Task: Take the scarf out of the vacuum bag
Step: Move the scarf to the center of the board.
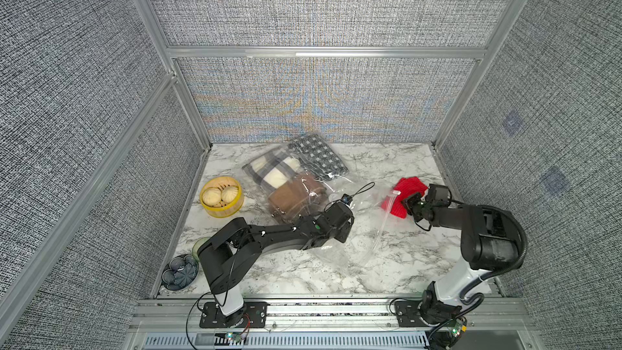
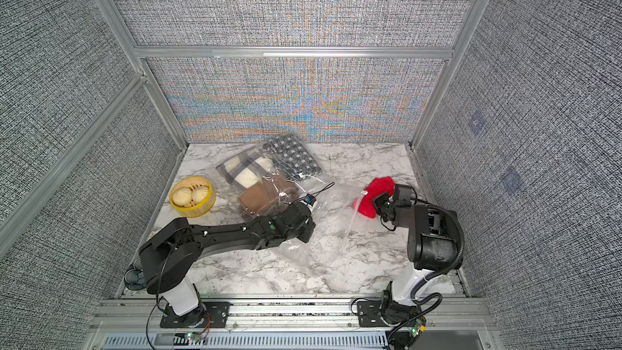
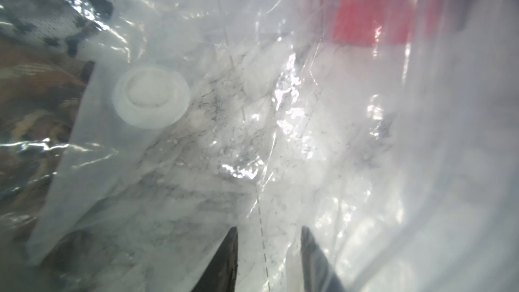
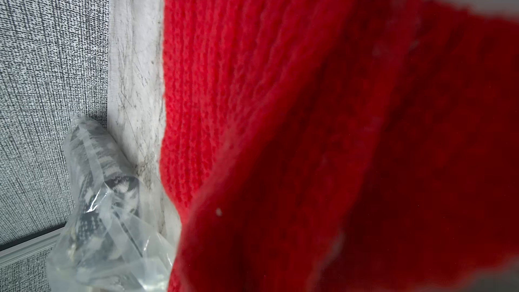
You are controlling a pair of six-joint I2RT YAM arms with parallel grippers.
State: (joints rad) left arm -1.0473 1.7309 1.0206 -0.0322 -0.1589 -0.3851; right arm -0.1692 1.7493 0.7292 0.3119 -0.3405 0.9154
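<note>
Bright red ribbed-knit scarf; clear, crinkly vacuum bag

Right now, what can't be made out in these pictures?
- Right fingers: red scarf fills the right wrist view, hiding them.
- Left fingers: blurred, cut off at the left wrist view's edge.
- Patterned dish: partly behind the left arm's base in both top views.

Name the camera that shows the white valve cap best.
Left wrist view: the valve cap is close and whole. Both top views show it too small to tell; the right wrist view misses it.
</note>
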